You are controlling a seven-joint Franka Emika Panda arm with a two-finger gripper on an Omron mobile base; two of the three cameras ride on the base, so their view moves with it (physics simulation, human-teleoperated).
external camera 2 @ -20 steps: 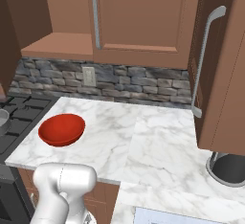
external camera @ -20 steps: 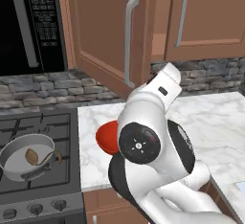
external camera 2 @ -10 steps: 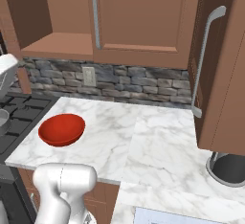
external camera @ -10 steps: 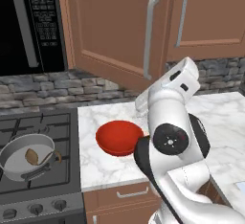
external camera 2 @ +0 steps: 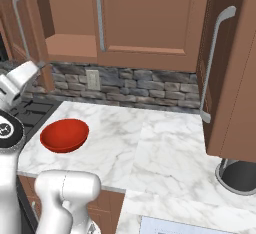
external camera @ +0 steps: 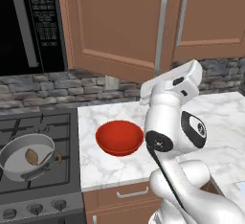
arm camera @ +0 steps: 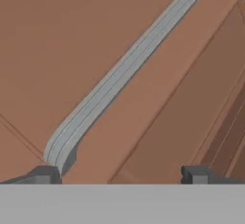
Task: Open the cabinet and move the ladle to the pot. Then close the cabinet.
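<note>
While the ladle [external camera: 34, 156] lies in the pot [external camera: 27, 158], the cabinet [external camera: 119, 27] stands ajar.

The cabinet [external camera: 143, 27] hangs above the table [external camera: 215, 117], its left door swung partly open toward the camera, with a long silver handle [external camera: 161, 31] near that door's right edge. The right door lies flat and shut. A black microwave [external camera: 28, 24] sits to the cabinet's left. The white arm [external camera: 174, 122] rises from the lower right, its upper end just below the open door's handle. A red bowl [external camera: 119, 138] rests on the marble top, beside the arm. On the stove [external camera: 43, 170] at left stands the pot [external camera: 26, 157], with the ladle [external camera: 36, 157] lying inside it.
</note>
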